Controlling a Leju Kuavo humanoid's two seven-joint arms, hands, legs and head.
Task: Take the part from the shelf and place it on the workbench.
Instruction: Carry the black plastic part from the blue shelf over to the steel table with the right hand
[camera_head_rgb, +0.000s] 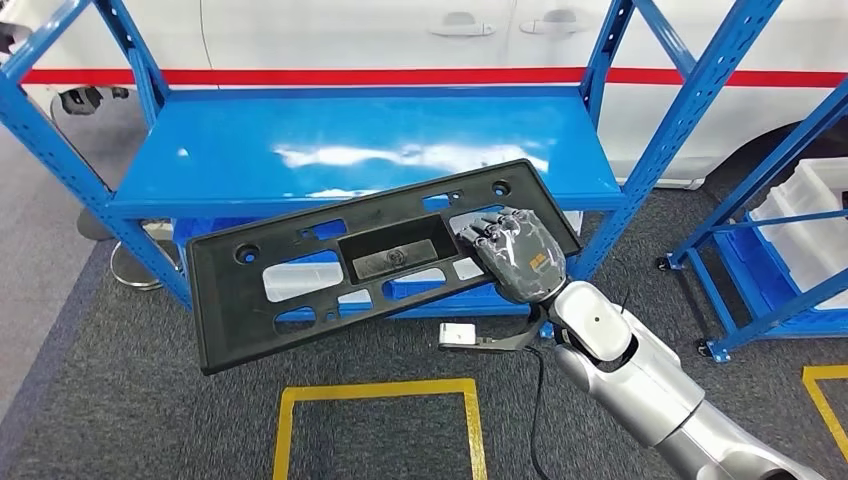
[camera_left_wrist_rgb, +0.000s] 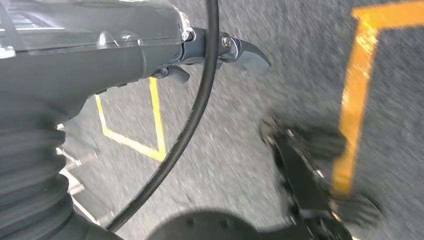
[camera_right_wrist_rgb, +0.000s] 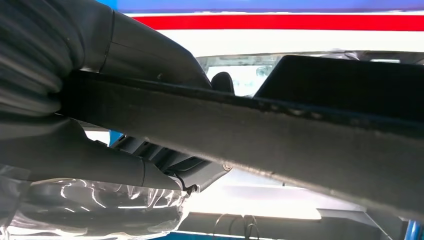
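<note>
The part is a long black plastic panel (camera_head_rgb: 300, 300) with several cut-outs. My right hand (camera_head_rgb: 515, 250) grips its right end and holds it tilted in the air, in front of the blue shelf (camera_head_rgb: 360, 150). The right wrist view looks along the panel's edge (camera_right_wrist_rgb: 300, 130), with my right hand (camera_right_wrist_rgb: 90, 125) clamped over and under it. In the left wrist view my left hand (camera_left_wrist_rgb: 150, 55) hangs above the grey floor, fingers (camera_left_wrist_rgb: 245, 52) partly curled with nothing in them.
Behind the bare blue shelf board stands a white vehicle with a red stripe (camera_head_rgb: 400, 76). A second blue rack holding white bins (camera_head_rgb: 810, 220) stands at the right. Yellow tape squares (camera_head_rgb: 380, 392) mark the grey carpet.
</note>
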